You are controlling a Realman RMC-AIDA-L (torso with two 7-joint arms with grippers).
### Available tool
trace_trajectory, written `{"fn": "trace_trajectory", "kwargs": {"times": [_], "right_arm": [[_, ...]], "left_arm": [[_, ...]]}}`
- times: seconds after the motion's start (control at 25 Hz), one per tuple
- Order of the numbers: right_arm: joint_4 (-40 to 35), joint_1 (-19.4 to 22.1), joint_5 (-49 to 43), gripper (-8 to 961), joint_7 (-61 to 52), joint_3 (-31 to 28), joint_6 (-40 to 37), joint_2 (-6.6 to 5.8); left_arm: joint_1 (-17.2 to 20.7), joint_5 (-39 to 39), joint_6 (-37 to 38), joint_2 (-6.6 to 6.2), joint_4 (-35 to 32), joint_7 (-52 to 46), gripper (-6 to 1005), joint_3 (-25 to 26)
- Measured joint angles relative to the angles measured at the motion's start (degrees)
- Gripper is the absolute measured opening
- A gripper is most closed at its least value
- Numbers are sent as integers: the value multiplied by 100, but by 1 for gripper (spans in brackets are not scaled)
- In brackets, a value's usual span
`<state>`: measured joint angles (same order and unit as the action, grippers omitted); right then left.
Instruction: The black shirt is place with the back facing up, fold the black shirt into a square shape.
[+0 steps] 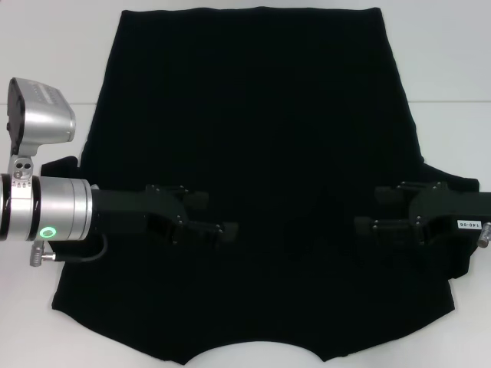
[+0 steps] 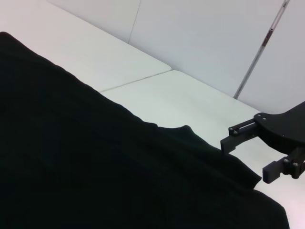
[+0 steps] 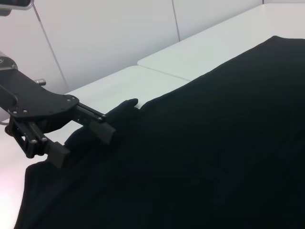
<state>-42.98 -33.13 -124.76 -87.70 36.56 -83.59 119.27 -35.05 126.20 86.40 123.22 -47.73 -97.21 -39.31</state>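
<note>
The black shirt lies spread flat on the white counter, covering most of it in the head view. Its straight hem runs along the far edge, and the curved neck opening sits at the near edge, close to the robot. The surface that faces up is plain black with no lettering showing. A short sleeve pokes out on each side, partly folded in near the arms.

The left gripper reaches in from the robot's left, low over the shirt's body, its fingers pointing toward the middle of the cloth. In the right wrist view this gripper shows two fingers held apart with a clear gap between them and no cloth caught in that gap, so it is released. Both fingers are over the shirt's body, well in from the sleeve; whether they touch the fabric cannot be told.

The right gripper comes in from the robot's right at about the same height, pointing toward the left one, the two well apart with bare shirt between them. In the left wrist view this gripper also has its fingers spread apart, hanging over the shirt, well inside its edge, gripping nothing.

Behind the counter stands a pale wall.
</note>
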Motion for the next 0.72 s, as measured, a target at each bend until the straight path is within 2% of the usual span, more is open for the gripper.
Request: {"fn": "trace_trajectory", "kwargs": {"times": [0.44, 0.56, 0.64, 0.72], "right_arm": [[-1, -33, 0, 843, -40, -11, 5, 1], [-71, -99, 31, 840, -585, -73, 209, 8], [-156, -221, -16, 839, -1396, -33, 469, -52], [-191, -421, -171, 837, -2340, 90, 620, -205]], "left_arm": [[5, 0, -8, -2, -8, -6, 923, 4], [22, 0, -158, -32, -70, -347, 917, 97], [41, 5, -247, -97, -186, -939, 912, 277], [63, 31, -227, -175, -274, -1526, 908, 442]]}}
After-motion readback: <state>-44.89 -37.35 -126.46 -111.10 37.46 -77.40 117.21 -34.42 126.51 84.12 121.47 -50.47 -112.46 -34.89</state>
